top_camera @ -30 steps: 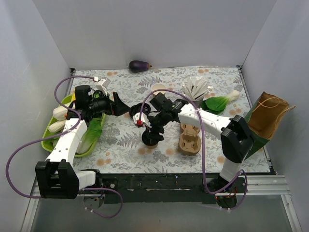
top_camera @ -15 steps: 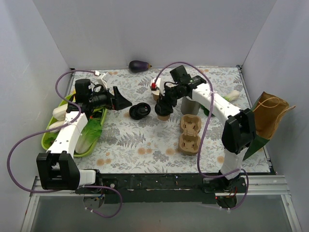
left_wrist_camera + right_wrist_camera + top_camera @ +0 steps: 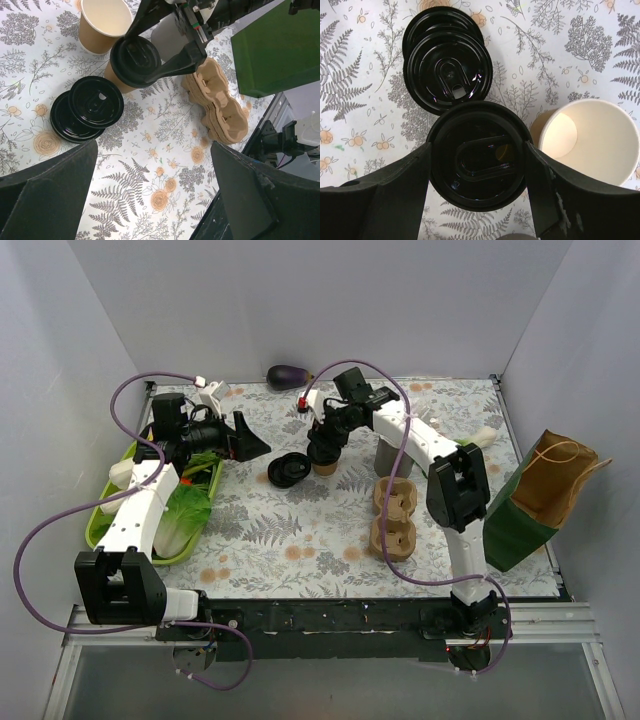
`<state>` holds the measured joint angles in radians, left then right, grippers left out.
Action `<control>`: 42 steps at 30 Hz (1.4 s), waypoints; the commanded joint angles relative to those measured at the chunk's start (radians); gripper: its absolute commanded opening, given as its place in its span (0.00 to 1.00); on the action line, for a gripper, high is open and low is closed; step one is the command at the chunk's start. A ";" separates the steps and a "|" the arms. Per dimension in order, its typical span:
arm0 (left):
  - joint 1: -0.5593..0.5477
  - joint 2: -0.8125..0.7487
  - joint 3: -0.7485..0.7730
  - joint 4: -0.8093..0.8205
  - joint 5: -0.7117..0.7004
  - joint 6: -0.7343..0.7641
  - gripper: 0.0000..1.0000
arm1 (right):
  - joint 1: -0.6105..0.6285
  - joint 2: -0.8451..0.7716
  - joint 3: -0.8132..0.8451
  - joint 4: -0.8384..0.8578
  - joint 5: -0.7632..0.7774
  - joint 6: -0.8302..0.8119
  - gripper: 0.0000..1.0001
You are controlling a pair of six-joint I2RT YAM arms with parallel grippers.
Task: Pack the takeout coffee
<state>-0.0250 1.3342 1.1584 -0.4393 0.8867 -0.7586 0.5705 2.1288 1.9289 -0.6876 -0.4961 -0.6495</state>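
Right pincer pinches the coffee cup at its lid, cup upright straight below; left pincer spread wide, farther off.

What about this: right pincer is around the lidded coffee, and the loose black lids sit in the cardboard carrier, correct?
No. The loose black lids lie on the table beside the lidded coffee, not in the cardboard carrier, as the left wrist view shows. The right pincer is around the lidded coffee.
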 commanded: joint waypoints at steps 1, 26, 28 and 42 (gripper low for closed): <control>0.007 -0.023 -0.014 0.010 -0.012 0.001 0.98 | 0.008 0.025 0.091 0.033 -0.009 0.022 0.54; 0.014 -0.003 -0.045 0.031 -0.014 -0.025 0.98 | 0.037 0.181 0.223 0.125 0.051 0.099 0.68; 0.016 0.005 -0.043 0.037 -0.008 -0.031 0.98 | 0.037 0.181 0.219 0.131 0.062 0.111 0.72; 0.017 0.013 -0.035 0.089 0.024 -0.074 0.98 | 0.035 0.034 0.173 0.200 0.120 0.192 0.96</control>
<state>-0.0151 1.3521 1.1191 -0.3843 0.8810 -0.8196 0.6090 2.2845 2.1120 -0.5446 -0.3893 -0.5045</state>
